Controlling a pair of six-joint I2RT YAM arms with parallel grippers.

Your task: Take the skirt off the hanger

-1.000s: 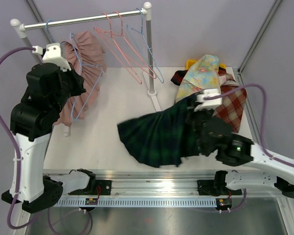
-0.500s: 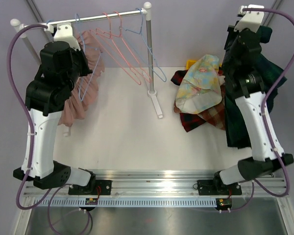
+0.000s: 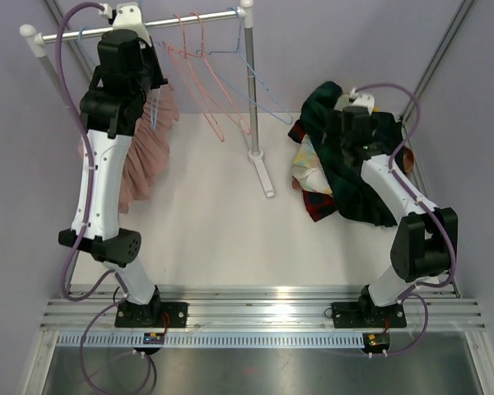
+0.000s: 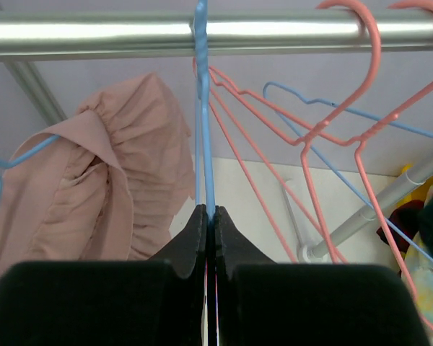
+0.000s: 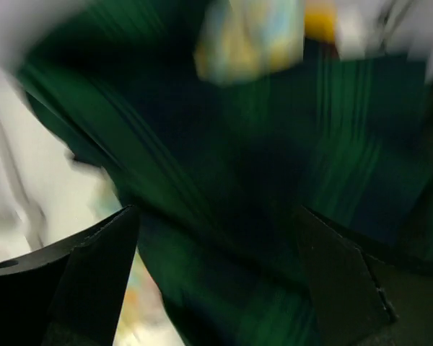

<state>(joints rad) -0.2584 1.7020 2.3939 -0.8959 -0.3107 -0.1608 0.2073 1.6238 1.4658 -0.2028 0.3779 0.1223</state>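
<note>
Pink hangers [image 4: 376,49] crowd rail [image 4: 94,32] rt of left pincer [image 4: 210,216]; pink skirt [image 4: 94,187] blocks left.

Above and behind the arm bases [image 3: 140,313], looking down over the table [image 3: 214,230]. Left wrist: close under the rail [image 4: 94,32], nearly level, rail shared with overhead. Right wrist: blurred, seemingly tight against green plaid cloth [image 5: 274,180].

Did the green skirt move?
Yes. The green skirt shifted right, from the table's middle near the rack post, onto the clothes pile.
</note>
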